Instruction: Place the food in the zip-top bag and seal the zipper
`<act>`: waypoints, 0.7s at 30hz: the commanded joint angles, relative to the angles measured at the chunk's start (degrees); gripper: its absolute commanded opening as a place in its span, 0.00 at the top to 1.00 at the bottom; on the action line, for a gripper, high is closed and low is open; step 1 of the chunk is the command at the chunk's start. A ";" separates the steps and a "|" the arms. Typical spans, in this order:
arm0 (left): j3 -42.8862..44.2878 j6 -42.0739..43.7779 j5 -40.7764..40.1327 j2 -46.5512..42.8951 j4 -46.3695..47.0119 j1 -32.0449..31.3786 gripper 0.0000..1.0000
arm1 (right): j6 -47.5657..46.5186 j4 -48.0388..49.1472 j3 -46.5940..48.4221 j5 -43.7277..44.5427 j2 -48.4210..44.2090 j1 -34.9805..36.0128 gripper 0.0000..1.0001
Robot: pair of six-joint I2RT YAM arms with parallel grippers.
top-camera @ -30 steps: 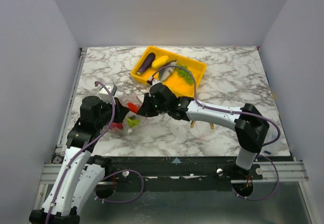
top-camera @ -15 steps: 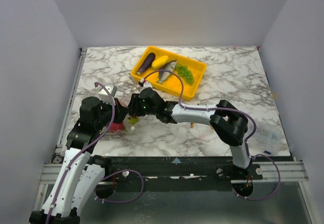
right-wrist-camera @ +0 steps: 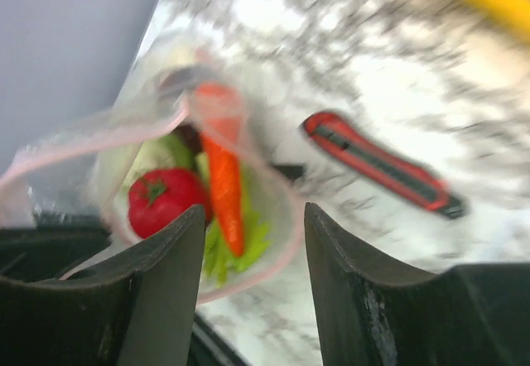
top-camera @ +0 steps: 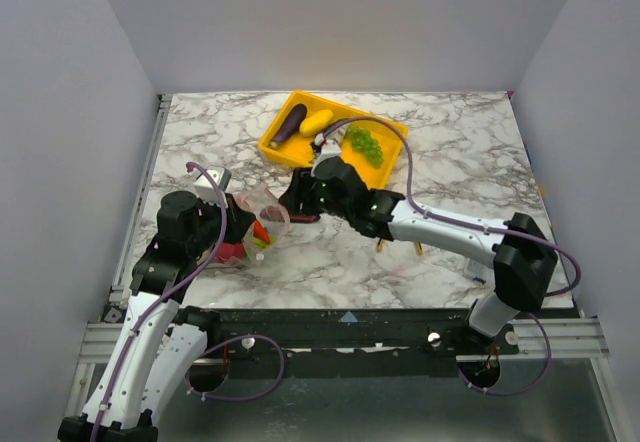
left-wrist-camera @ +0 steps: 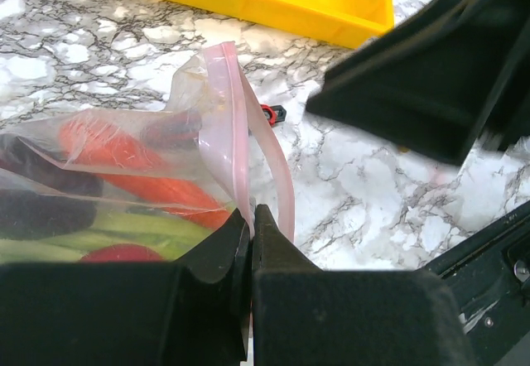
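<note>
The right arm (top-camera: 440,227) stretches low across the table (top-camera: 480,162) and hides part of the yellow tray (top-camera: 388,140). Its gripper (right-wrist-camera: 252,215) hangs over the bag's gaping mouth, jaws apart and empty. The left arm (top-camera: 165,262) is folded close, its gripper (left-wrist-camera: 251,221) clamped on the bag (left-wrist-camera: 166,146) by the zipper (left-wrist-camera: 240,126). The bag lies near the tray. Inside it are a tomato (right-wrist-camera: 161,196), a carrot (right-wrist-camera: 225,188), lettuce (right-wrist-camera: 224,254) and a dark piece that is hard to make out. A knife (right-wrist-camera: 377,167) lies beside it, blurred.
</note>
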 commanded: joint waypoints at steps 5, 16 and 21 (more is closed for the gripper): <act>0.51 -0.08 0.04 0.12 1.43 -0.16 1.00 | -13.88 -10.12 3.21 14.78 -0.63 -14.15 0.18; 0.25 -0.17 0.77 0.37 1.62 -0.17 1.00 | -28.64 -10.77 21.74 10.96 22.53 -29.85 0.00; 0.29 -0.17 0.73 0.42 1.63 -0.17 1.00 | -29.96 -14.81 32.30 10.53 31.85 -31.17 0.00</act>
